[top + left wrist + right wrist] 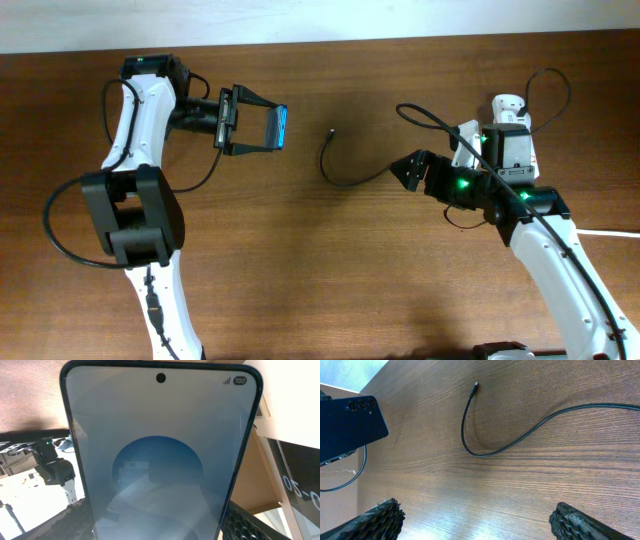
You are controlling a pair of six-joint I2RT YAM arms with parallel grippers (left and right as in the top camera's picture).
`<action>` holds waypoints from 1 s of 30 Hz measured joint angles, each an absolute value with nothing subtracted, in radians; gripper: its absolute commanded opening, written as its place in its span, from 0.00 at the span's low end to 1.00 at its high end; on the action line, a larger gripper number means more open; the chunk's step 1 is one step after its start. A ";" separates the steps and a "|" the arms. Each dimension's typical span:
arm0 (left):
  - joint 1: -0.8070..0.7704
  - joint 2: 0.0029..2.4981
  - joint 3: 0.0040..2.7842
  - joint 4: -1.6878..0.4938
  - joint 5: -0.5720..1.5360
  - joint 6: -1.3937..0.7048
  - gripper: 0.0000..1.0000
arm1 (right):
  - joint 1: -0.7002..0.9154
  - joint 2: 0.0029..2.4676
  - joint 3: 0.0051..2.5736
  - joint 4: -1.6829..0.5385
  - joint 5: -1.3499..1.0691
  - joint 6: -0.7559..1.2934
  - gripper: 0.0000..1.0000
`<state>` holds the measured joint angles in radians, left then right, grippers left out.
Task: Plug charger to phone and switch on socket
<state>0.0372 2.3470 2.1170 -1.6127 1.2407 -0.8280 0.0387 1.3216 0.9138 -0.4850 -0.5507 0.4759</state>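
My left gripper (247, 122) is shut on the phone (279, 127) and holds it edge-up above the table at the back left. The phone's lit screen (160, 455) fills the left wrist view; its dark back (350, 425) shows in the right wrist view. The charger, a thin black cable (345, 180), curves on the table mid-way, its connector tip (332, 131) free; it also shows in the right wrist view (485, 452), tip (476, 384). My right gripper (412, 170) is open and empty, fingers wide (477, 522), right of the cable's curve. The socket (512, 140) lies at the back right, partly hidden by the right arm.
A thick white cord (615, 233) leaves toward the right edge. A black arm cable (70, 240) loops at the left. The wooden table (320, 280) ends at a pale wall along the back.
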 measured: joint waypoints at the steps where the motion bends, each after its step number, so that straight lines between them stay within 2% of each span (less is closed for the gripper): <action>1: 0.037 2.347 2.117 -1.612 1.241 -0.828 0.00 | 0.039 1.322 0.914 -0.485 -0.551 0.476 0.98; 22: 0.037 2.347 2.117 -1.612 1.211 -0.828 0.00 | 0.039 1.322 0.914 -0.484 -0.559 0.502 0.99; 30: 0.037 2.347 2.117 -1.612 1.159 -0.835 0.00 | 0.039 1.322 0.915 -0.376 -0.638 0.555 0.98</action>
<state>0.0368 2.3470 2.1170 -1.6123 1.1587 -0.8349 0.0387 1.3216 0.9146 -0.3759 -0.6376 0.5552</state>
